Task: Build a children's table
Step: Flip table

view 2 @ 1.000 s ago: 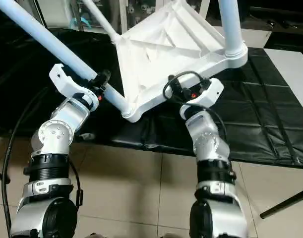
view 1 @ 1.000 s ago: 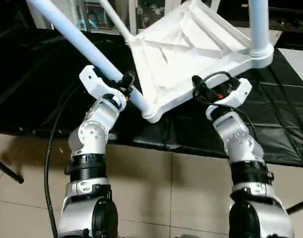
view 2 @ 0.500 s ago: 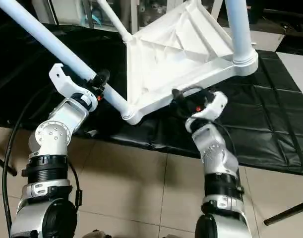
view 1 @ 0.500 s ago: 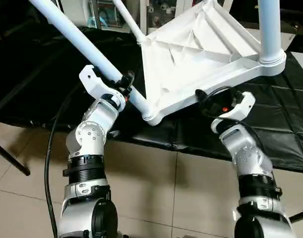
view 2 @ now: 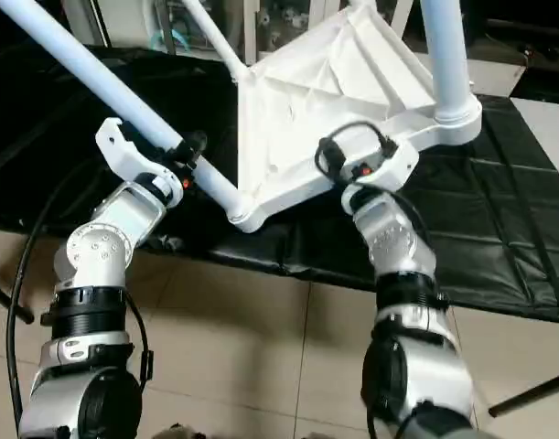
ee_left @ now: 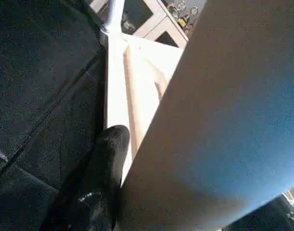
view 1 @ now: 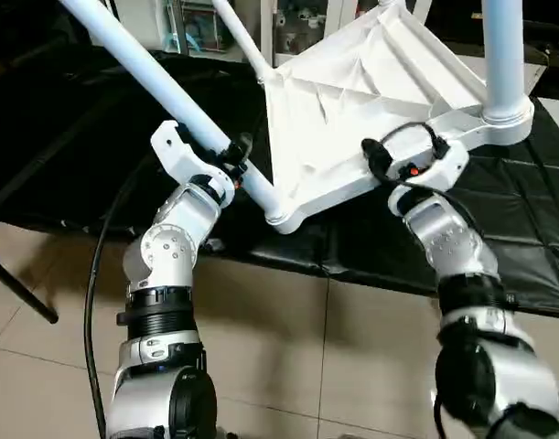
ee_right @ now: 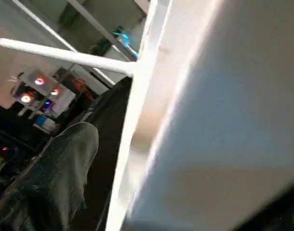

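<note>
Bright head views; wrist views blurred, perhaps too close.

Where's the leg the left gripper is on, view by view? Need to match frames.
Left eye: the leg runs from upper left down to the near corner socket.
Right eye: same diagonal, ending at the socket.
Left wrist: wide pale surface beside a black finger.
Right wrist: cannot tell it from the other legs.
Shared landmark: the ribbed table top.
</note>
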Tool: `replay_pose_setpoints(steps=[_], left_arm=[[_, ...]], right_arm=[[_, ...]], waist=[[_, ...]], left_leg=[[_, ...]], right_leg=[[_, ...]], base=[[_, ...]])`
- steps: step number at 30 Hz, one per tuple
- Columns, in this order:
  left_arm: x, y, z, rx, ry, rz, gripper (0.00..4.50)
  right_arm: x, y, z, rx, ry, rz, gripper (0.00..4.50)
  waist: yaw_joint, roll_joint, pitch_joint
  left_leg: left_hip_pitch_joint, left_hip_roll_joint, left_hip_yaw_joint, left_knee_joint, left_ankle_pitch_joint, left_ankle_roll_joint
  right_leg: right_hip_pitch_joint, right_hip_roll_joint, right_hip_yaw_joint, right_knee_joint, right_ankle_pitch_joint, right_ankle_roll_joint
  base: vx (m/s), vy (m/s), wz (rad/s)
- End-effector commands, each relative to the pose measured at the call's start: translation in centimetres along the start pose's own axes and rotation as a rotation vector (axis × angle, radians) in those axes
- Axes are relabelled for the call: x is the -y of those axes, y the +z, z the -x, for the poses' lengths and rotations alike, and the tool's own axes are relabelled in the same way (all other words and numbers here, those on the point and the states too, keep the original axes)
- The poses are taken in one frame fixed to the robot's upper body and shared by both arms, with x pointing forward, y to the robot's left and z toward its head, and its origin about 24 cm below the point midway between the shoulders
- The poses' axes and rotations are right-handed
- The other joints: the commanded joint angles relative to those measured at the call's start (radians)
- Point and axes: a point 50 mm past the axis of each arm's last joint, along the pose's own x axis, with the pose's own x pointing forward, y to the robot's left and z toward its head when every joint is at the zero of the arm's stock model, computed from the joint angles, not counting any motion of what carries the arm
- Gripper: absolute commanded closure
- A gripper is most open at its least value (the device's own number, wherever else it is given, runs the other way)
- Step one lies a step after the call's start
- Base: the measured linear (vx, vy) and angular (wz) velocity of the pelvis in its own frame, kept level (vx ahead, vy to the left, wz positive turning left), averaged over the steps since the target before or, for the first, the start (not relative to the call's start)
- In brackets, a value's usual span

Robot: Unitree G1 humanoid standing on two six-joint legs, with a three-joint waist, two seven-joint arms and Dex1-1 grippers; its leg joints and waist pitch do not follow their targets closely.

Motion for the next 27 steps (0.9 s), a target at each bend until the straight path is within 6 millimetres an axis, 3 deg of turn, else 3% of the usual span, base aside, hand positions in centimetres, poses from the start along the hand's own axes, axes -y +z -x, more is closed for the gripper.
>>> replay_pose_setpoints(steps=[1, 7, 8, 13, 27], left_arm=[[0.5, -0.2, 0.2, 0.001, -0.061, 0.046, 2.21], [0.6, -0.6, 0.3, -0.006, -0.07, 0.042, 2.22], [0.6, -0.6, 0.3, -0.007, -0.069, 0.043, 2.23], [0.7, -0.7, 0.3, -0.009, -0.072, 0.042, 2.23], [1.0, -0.7, 0.4, -0.013, -0.087, 0.007, 2.23]], right_arm=[[0.5, 0.4, -0.2, 0.014, -0.057, -0.025, 0.0], [0.8, 0.7, -0.5, 0.018, -0.1, -0.038, 0.0], [0.8, 0.8, -0.5, 0.025, -0.108, -0.043, 0.29], [1.0, 1.1, -0.6, 0.042, -0.12, -0.045, 0.55], [1.4, 2.0, -0.7, 0.101, -0.175, -0.063, 1.77]], waist=[[0.0, -0.025, -0.086], [0.0, -0.027, -0.087], [0.0, -0.024, -0.086], [-0.001, -0.025, -0.086], [0.001, -0.026, -0.087]], left_leg=[[0.021, 0.053, -0.013, -0.059, 0.087, 0.155], [0.018, 0.052, -0.011, -0.055, 0.103, 0.175], [0.018, 0.052, -0.011, -0.056, 0.094, 0.172], [0.019, 0.053, -0.011, -0.057, 0.08, 0.162], [0.018, 0.053, -0.01, -0.055, 0.089, 0.177]], right_leg=[[0.056, -0.064, 0.034, -0.049, 0.022, -0.286], [0.057, -0.063, 0.034, -0.045, 0.047, -0.289], [0.056, -0.063, 0.033, -0.047, 0.034, -0.288], [0.057, -0.063, 0.033, -0.048, 0.025, -0.285], [0.056, -0.062, 0.033, -0.044, 0.042, -0.292]], base=[[0.0, 0.0, 0.0], [0.0, 0.0, 0.0], [0.0, 0.0, 0.0], [0.0, 0.0, 0.0], [0.0, 0.0, 0.0]])
